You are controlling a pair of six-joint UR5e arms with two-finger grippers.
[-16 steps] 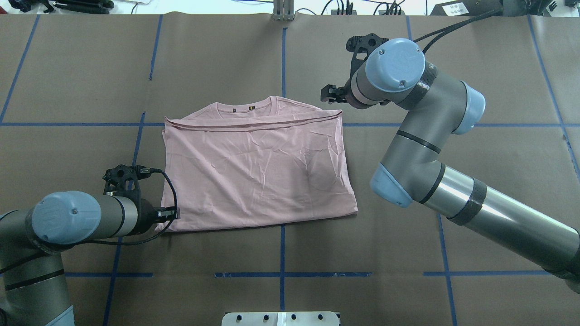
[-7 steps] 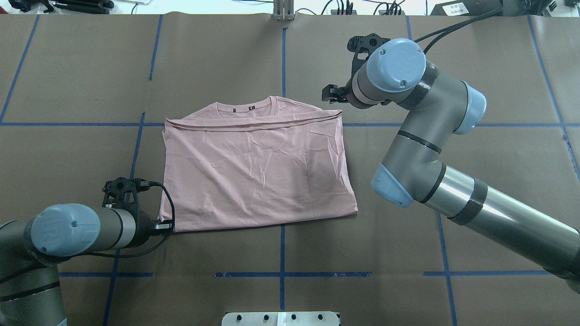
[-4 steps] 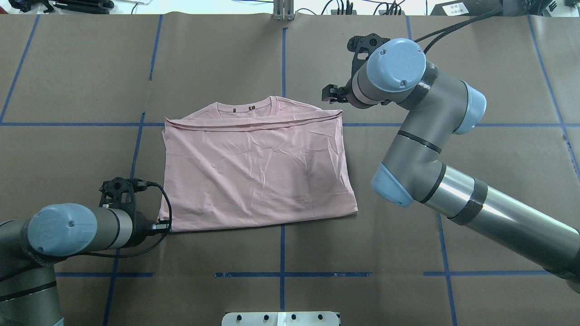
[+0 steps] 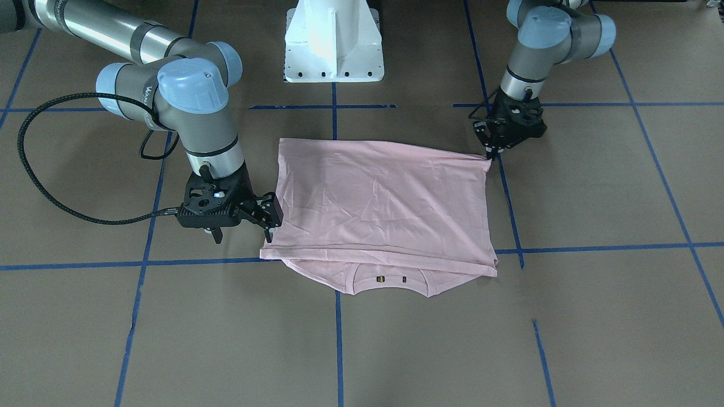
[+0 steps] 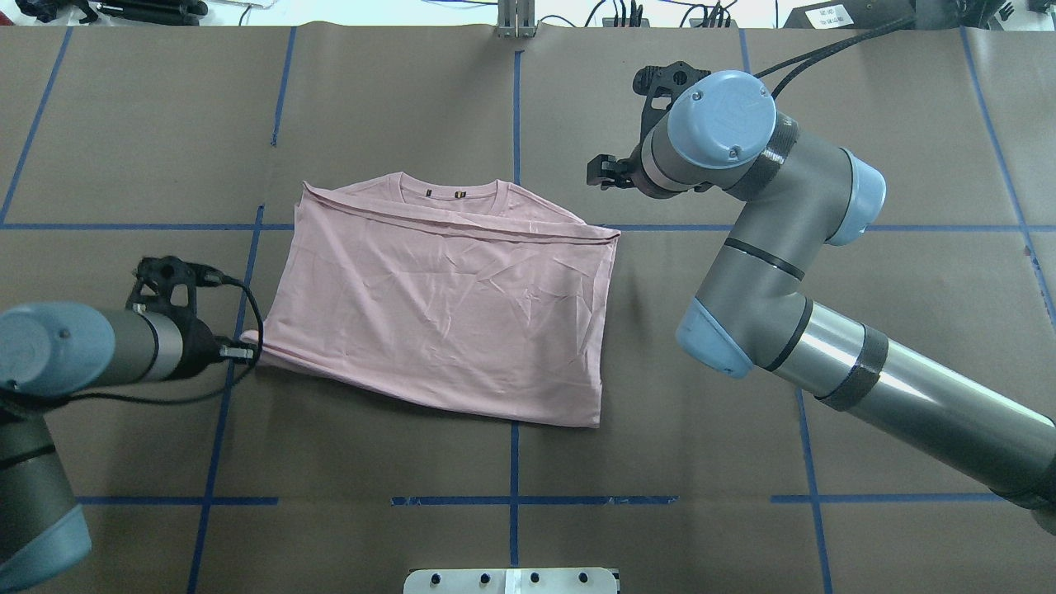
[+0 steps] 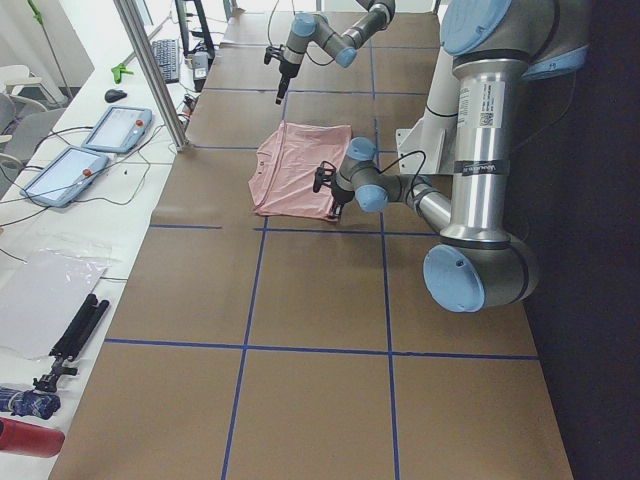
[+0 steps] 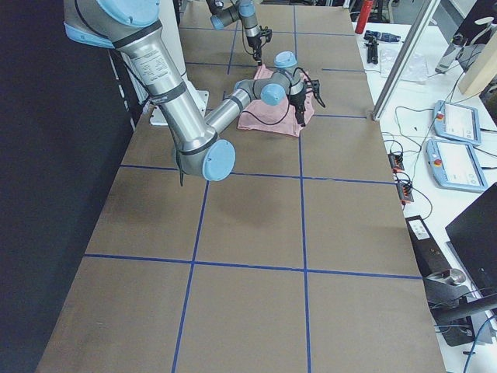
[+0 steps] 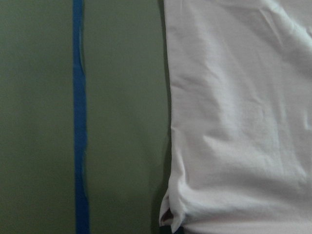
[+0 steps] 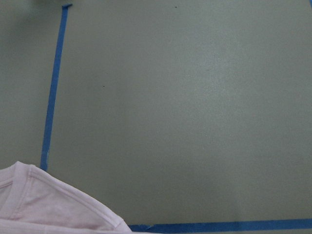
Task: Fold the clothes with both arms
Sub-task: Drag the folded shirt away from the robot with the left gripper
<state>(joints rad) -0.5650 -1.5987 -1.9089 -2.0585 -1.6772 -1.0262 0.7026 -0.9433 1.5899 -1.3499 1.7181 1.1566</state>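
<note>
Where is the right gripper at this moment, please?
In the overhead view, the right gripper is right of centre, just beyond the far right corner of the T-shirt.

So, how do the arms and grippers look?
Both the left arm and right arm are grey metal tubes with light blue joint caps and black bands. The left gripper and right gripper are black, two-fingered, each fed by a black cable.
</note>
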